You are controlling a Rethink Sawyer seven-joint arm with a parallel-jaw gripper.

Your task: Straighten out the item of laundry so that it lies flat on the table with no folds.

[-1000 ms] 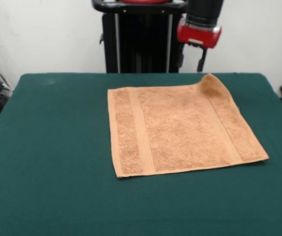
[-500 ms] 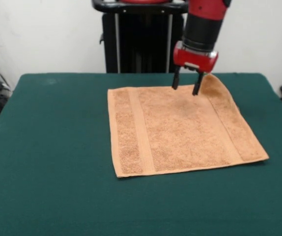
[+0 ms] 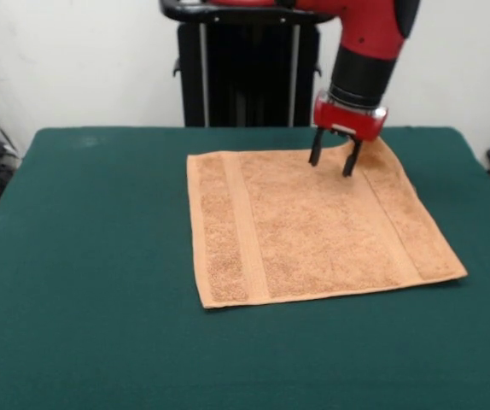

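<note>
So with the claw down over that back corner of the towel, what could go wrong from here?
1. The open claw sits just inside the raised corner; closing there may pinch flat cloth and miss the corner.
2. Pulling from that spot could drag the whole towel across the table and wrinkle the parts that already lie flat.
3. Pressing lower may crease the corner under.

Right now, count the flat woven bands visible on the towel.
2. One band runs front to back near the towel's left edge; the other runs near its right edge, its far end hidden behind the gripper.
</note>
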